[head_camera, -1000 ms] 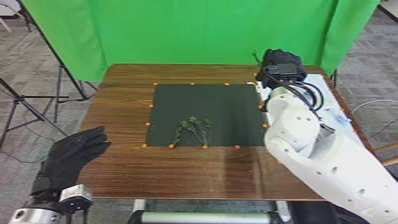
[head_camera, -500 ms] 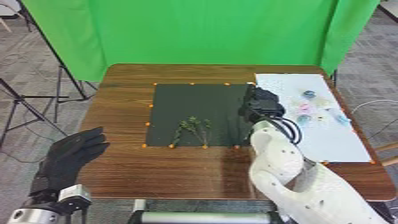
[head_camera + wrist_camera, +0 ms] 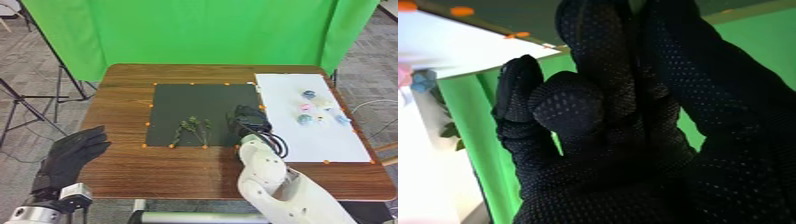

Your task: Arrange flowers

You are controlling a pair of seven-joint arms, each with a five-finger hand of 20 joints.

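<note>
The green stems [image 3: 194,130] lie on the dark mat [image 3: 200,97], to the left of your right hand [image 3: 252,119] and apart from it; the small flowers [image 3: 306,107] are on the white sheet [image 3: 298,142], off to its right. That hand's fingers are only a little spread, but you can't tell what it holds, if anything. It's at the mat's right side, its arm reaching forward. Your left hand [image 3: 73,151] is loosely open by the table's left edge.
</note>
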